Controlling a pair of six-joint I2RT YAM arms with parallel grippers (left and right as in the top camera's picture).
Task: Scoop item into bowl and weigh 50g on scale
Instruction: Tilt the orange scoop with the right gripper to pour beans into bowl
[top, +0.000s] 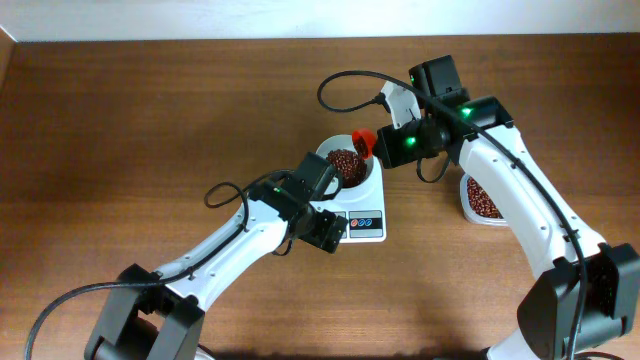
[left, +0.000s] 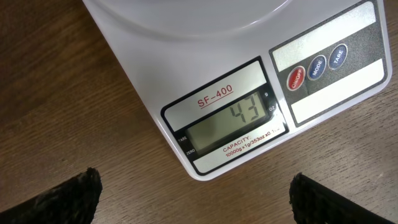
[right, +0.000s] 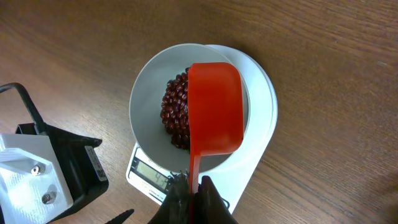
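On the scale (left: 155, 93): "SF-400", "43"

the beans (right: 176, 112) were a dark, glossy red-brown, and the bowl (right: 146, 93) was plain white. the scoop (right: 214, 109) was bright orange-red. the scale (left: 143, 68) was white. its display (left: 233, 127) was pale grey-green with dark digits inside a black border, and there was red lettering above. one button (left: 296, 78) was red, two were blue. the table (top: 150, 120) was brown with a fine wood grain. the arms (top: 520, 190) were white and black, dotted with green lights.
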